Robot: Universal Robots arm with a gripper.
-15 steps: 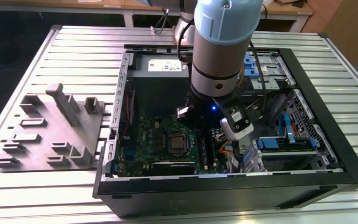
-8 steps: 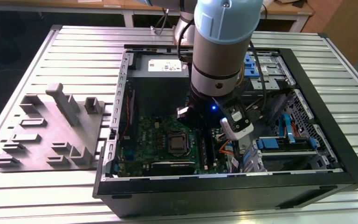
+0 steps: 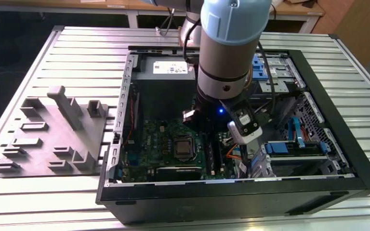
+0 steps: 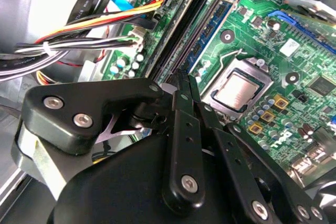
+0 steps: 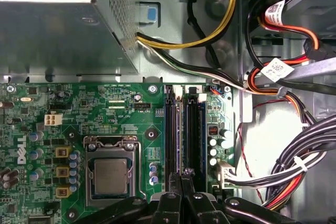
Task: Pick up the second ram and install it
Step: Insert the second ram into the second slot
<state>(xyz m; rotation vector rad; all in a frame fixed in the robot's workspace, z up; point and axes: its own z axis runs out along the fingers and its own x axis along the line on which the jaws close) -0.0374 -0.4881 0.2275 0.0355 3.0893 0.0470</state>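
Black gripper point(image 5: 181, 174), jaws drawn together over one end of the second ram point(image 5: 181, 135), thin, dark, edge-up in a slot beside the processor socket point(image 5: 110, 174), on the green motherboard point(image 5: 131, 124) inside the open computer case point(image 3: 236, 202).

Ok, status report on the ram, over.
Gripper jaws shut, tips at memory slots. Ram seems slotted under tips, seating unclear. Cables off to side, nothing blocking.
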